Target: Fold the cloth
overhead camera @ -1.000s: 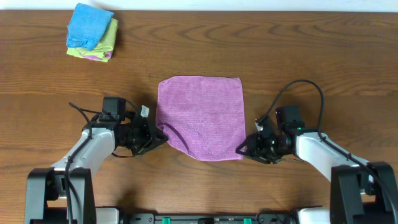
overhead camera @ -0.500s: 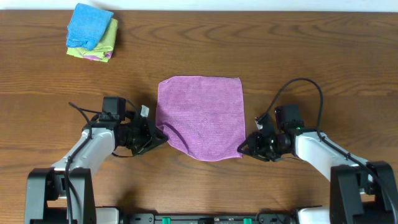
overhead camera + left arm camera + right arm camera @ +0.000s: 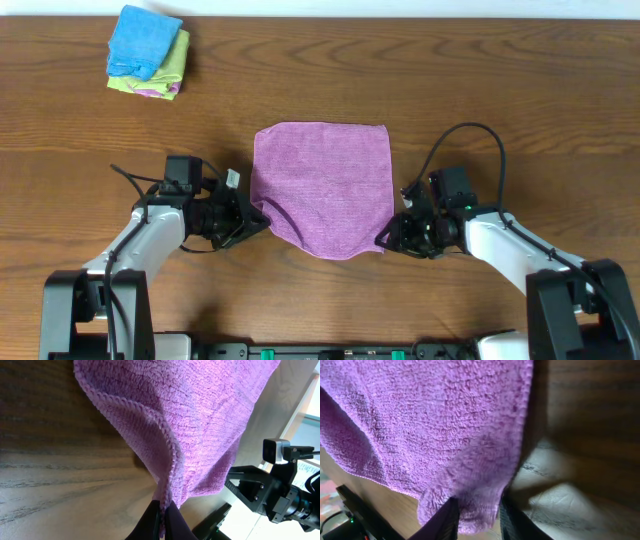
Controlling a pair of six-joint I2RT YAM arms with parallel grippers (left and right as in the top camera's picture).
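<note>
The cloth (image 3: 320, 185), a lilac fuzzy square, lies mostly flat in the middle of the table. My left gripper (image 3: 255, 222) is shut on its near-left corner, and the stitched hem runs up from the pinched tips (image 3: 162, 510) across the cloth (image 3: 200, 410). My right gripper (image 3: 388, 240) is at the near-right corner. Its two dark fingers (image 3: 445, 520) stand apart on either side of the bunched corner of the cloth (image 3: 420, 420), with the fabric filling the gap at the gripper (image 3: 477, 515).
A stack of folded cloths (image 3: 148, 52), bright blue over light green, sits at the far left of the wooden table (image 3: 500, 90). The right arm's black body (image 3: 270, 490) shows beyond the cloth in the left wrist view.
My right gripper has slid left onto the cloth's near-right corner and its fingers have narrowed around it. The left gripper has held still on its corner.
</note>
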